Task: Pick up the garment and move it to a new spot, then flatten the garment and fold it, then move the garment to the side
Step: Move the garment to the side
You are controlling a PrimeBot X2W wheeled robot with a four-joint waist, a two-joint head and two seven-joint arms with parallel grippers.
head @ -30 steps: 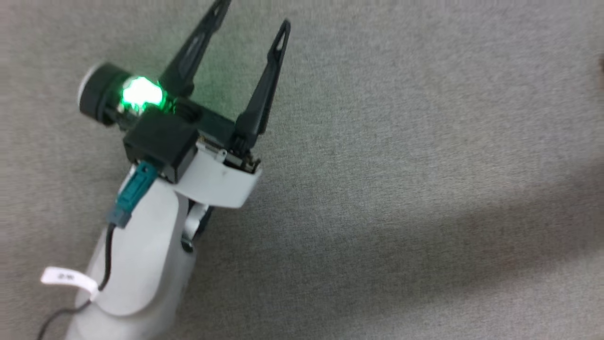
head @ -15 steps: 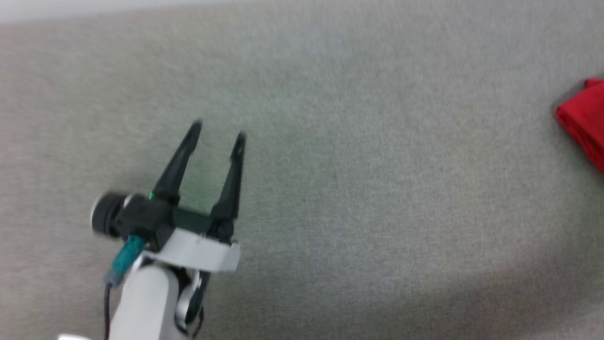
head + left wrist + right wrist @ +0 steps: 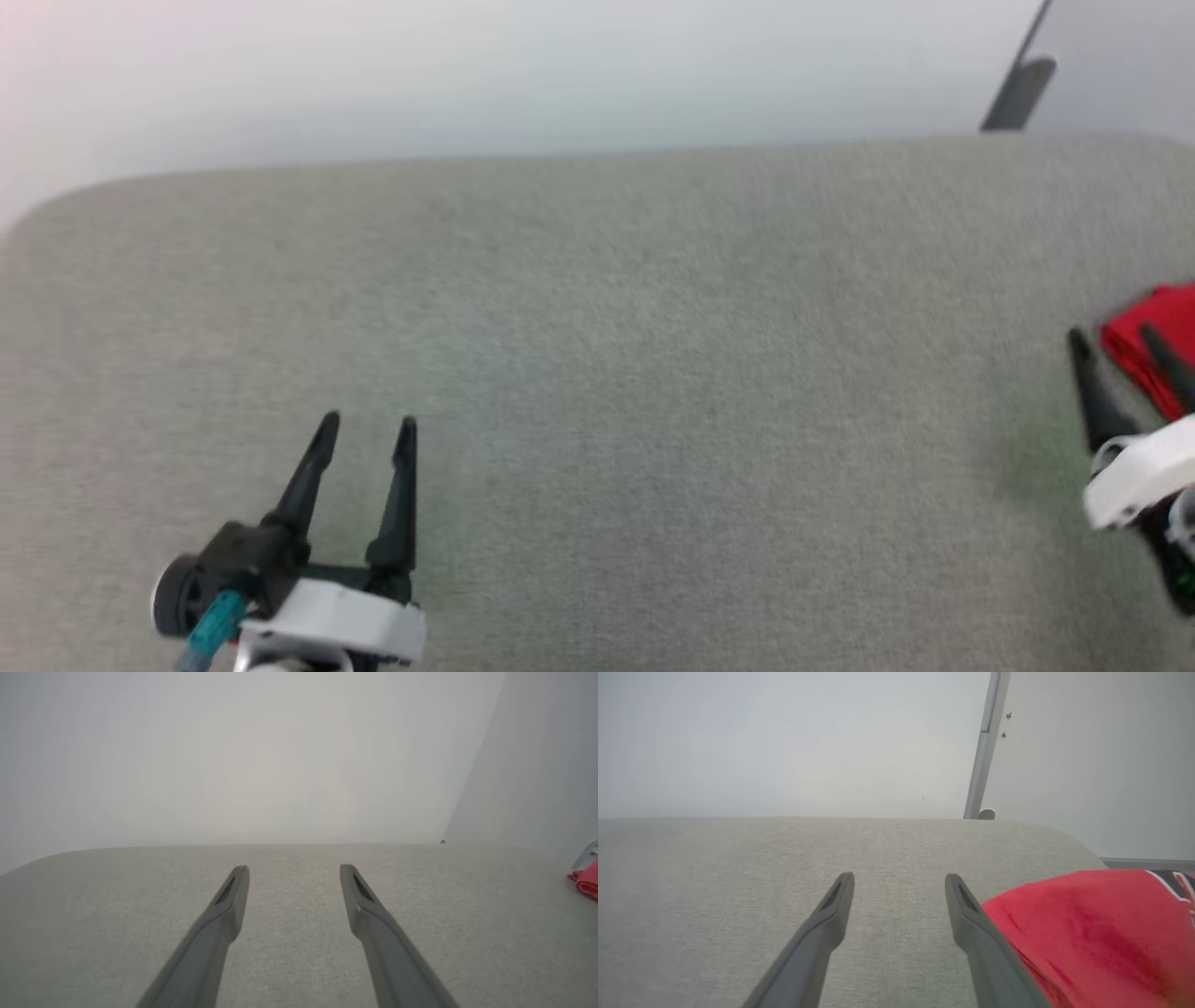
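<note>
- The bright red soft-knit garment (image 3: 1167, 308) lies at the far right of the pale grey fabric-covered worktop (image 3: 653, 373), near its rounded corner. A tug toward that side could drag the cloth over the edge.
- The right gripper (image 3: 1113, 336), with its two long dark fingers, has its jaws spread wide and empty. In the right wrist view the garment (image 3: 1087, 924) sits just beside the outer finger, not between the two. Closing from here would likely catch only a thin edge fold, or nothing, and a thin pinch may slip out on the lift.
- The head view is blurred and cuts the garment off, but it is probably folded in layers rather than bunched, though that cannot be told. Gripping a folded stack blind risks taking several layers at once, which would make flattening harder.
- The left gripper (image 3: 367, 425) hangs over bare worktop well apart from the garment, its jaws also wide and empty. A one-armed lift would let the loose cloth trail and twist.
- A low approach could snag the worktop's fabric covering along with the knit.
</note>
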